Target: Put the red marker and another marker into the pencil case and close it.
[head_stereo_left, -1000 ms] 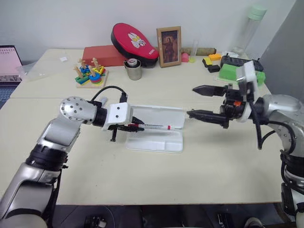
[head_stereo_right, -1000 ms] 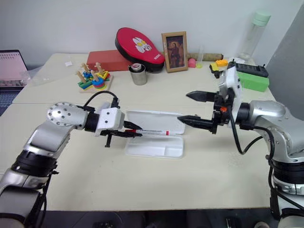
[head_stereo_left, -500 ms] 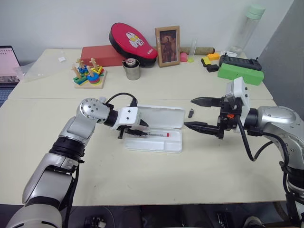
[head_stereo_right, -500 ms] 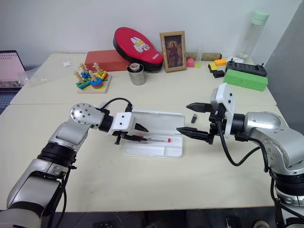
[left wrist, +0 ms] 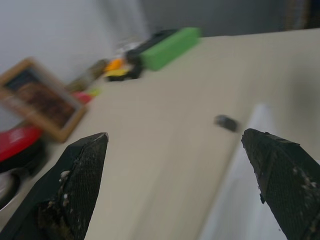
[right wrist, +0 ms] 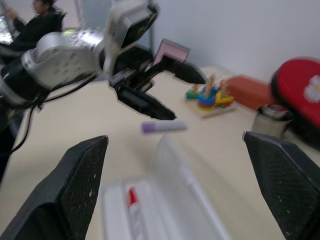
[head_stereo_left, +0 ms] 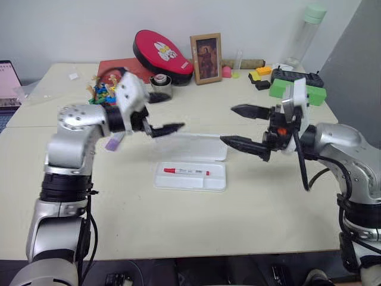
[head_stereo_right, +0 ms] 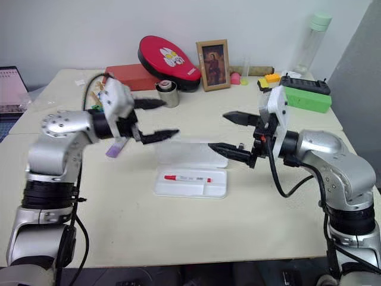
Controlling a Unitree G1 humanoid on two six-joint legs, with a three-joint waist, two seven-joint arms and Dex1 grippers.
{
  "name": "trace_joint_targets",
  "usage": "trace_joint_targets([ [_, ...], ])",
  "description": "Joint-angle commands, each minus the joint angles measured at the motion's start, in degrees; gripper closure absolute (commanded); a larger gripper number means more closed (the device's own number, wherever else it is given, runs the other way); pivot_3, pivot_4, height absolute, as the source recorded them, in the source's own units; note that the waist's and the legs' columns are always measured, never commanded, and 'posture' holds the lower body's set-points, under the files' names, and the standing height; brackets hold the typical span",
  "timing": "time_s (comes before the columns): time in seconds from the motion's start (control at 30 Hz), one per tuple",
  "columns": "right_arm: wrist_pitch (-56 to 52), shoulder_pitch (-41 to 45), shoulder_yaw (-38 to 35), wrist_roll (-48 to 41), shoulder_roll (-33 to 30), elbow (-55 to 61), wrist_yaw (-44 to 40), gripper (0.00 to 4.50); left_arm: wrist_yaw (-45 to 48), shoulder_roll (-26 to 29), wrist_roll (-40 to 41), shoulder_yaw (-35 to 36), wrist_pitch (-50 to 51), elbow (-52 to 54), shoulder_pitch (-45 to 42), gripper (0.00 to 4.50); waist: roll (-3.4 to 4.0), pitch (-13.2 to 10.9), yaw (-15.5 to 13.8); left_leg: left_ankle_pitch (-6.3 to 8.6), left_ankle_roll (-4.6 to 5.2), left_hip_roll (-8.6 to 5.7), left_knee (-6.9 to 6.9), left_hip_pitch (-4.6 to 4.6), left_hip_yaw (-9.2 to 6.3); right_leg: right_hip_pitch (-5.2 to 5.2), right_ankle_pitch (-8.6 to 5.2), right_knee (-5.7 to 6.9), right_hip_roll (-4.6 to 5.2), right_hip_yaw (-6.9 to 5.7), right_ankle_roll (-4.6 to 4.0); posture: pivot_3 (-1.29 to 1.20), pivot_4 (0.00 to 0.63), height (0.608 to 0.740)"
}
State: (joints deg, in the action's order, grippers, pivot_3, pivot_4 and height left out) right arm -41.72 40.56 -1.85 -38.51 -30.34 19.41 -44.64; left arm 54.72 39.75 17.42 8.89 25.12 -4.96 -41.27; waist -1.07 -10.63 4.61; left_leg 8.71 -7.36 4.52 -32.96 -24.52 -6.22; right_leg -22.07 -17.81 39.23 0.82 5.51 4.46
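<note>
Above the table point(head_stereo_left: 196, 220) your left gripper point(head_stereo_left: 158, 113) hangs wide open, empty; right gripper point(head_stereo_left: 244, 126) likewise spread, holding nothing. Between and below them the pencil case point(head_stereo_left: 217, 177) lies open, red marker point(head_stereo_left: 186, 171) inside. The lavender marker point(head_stereo_right: 116, 146) lies on the table beside your left arm.

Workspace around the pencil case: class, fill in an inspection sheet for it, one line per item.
Surface: beige table, two tops joined.
Job's things: red marker lies in the open pencil case; lavender marker on the table.
Clutter: stacking toy, metal cup, photo frame, red box, green box, bottle.
Grippers: left gripper open, empty; right gripper open, empty.
Cables: black cable on the right arm.
Surroundings: white wall.
</note>
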Motion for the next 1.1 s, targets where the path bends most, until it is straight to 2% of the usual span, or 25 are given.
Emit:
trace_joint_targets([
  [0.03, 2.68, 3.77, 2.38, 1.44, 3.63, -2.41, 1.0, 0.0, -8.99, 1.92, -0.47, 7.22, 2.13, -2.77, 0.16, 0.01, 0.0, 0.0, 0.09, 0.0, 0.0, 0.0, 0.0, 0.01, -0.01, 0.0, 0.0, 0.01, 0.0, 0.0, 0.0, 0.0, 0.15, 0.74],
  [0.17, 5.08, 7.51, 4.1, 2.34, 7.81, -5.37, 0.71, 0.0, -13.72, 3.85, -1.97, 9.72, 2.28, -7.7, 1.63, 0.01, 0.01, -0.01, 0.15, 0.0, 0.0, 0.0, 0.04, -0.01, -0.01, -0.04, 0.11, 0.02, 0.0, -0.01, -0.18, 0.0, 0.15, 0.74],
  [0.37, 8.12, 9.89, 7.24, 4.87, 11.14, -8.62, -0.6, 0.0, -16.21, 5.36, -5.52, 7.9, -0.51, -20.63, 4.46, 0.01, 0.03, -0.01, -0.19, 0.0, -0.01, 0.0, 0.09, -0.02, -0.04, -0.07, 0.11, 0.08, 0.0, -0.09, -0.2, 0.0, 0.15, 0.74],
  [0.6, 6.91, 8.6, 10.24, 6.42, 10.43, -6.47, -2.04, 0.0, -14.63, 3.96, -8.3, 3.38, -4.87, -34.24, 3.18, 0.01, 0.02, -0.01, -0.46, -0.01, -0.03, 0.0, 0.06, -0.05, -0.06, -0.18, 0.1, 0.28, 0.0, -0.09, -0.21, 0.0, 0.15, 0.74],
  [0.9, 5.03, 7.7, 10.13, 5.57, 10.32, -3.97, -1.26, 0.0, -11.79, 0.51, -9.98, -0.45, -10.45, -44.24, -0.66, 0.01, 0.02, -0.01, -1.05, -0.02, -0.03, 0.0, 0.05, -0.05, -0.06, -0.18, 0.1, 0.34, 0.0, -0.1, -0.21, 0.0, 0.15, 0.74],
  [1.0, 4.85, 7.72, 9.95, 5.57, 10.54, -3.74, -1.07, 0.0, -11.46, 0.25, -10.4, -0.82, -10.98, -45.85, -1.51, 0.44, 0.02, -0.01, -1.27, -0.02, -0.03, 0.0, 0.05, -0.04, -0.05, -0.19, 0.1, 0.34, 0.0, -0.1, -0.21, 0.0, 0.15, 0.74],
  [1.1, 4.54, 7.32, 9.7, 5.36, 10.4, -3.24, -0.95, 0.0, -11.12, -0.03, -10.45, -1.07, -11.19, -46.35, -1.86, 1.1, 0.02, -0.01, -1.29, -0.02, -0.04, -0.01, 0.04, -0.04, -0.05, -0.18, 0.1, 0.37, 0.0, -0.1, -0.21, 0.0, 0.15, 0.74],
])
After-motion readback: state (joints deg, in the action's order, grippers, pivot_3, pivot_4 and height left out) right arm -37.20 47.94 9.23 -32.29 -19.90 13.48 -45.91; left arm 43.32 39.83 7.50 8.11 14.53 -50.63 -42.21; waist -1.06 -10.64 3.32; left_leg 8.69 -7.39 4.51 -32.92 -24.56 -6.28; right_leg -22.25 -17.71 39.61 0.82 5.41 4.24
